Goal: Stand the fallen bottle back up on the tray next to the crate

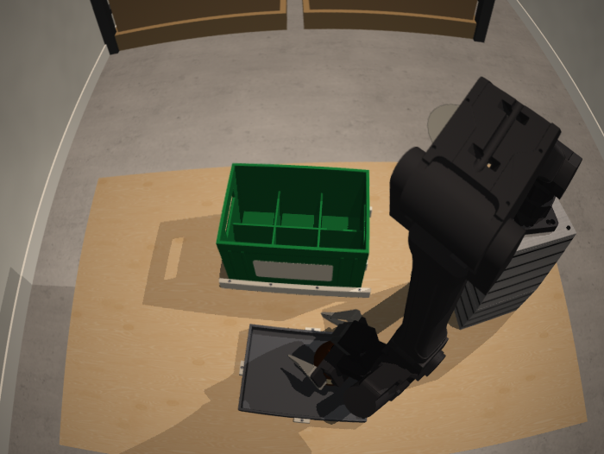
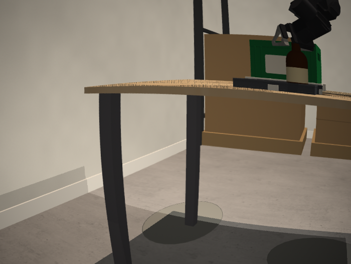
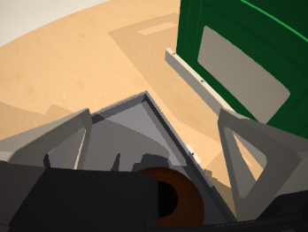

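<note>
— What stands behind the wooden table point(image 1: 122, 341)?
— Two brown cabinets point(image 1: 195, 19) between black posts point(image 2: 198, 42), against a pale wall point(image 2: 84, 42).
— And below?
— Grey floor point(image 2: 241, 184) and a white baseboard point(image 2: 141, 161).
</note>
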Robot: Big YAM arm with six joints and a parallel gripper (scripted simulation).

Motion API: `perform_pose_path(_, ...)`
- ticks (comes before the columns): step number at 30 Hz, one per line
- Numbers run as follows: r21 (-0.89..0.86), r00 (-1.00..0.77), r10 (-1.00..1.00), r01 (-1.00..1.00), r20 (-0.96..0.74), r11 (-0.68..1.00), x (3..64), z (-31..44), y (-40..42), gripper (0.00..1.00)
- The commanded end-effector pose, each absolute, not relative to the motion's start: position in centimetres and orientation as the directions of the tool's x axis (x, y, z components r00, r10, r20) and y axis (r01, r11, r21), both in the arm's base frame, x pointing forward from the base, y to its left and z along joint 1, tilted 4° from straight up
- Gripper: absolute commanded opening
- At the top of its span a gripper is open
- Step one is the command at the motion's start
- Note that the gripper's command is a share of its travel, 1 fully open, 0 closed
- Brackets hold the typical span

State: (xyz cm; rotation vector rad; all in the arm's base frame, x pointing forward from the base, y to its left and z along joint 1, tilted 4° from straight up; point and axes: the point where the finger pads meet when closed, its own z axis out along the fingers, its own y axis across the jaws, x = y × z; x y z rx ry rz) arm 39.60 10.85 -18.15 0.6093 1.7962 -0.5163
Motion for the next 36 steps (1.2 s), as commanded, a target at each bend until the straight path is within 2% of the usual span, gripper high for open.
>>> perform_pose_path(1,-0.06,-0.258,0.139,0.635,-0.956,0.77,39.5,-18.5,10.5,1.0)
perform_pose_path(36,-0.036,-0.243,0.154,0.633,-0.958,0.773,39.7,-16.1,11.3,1.0)
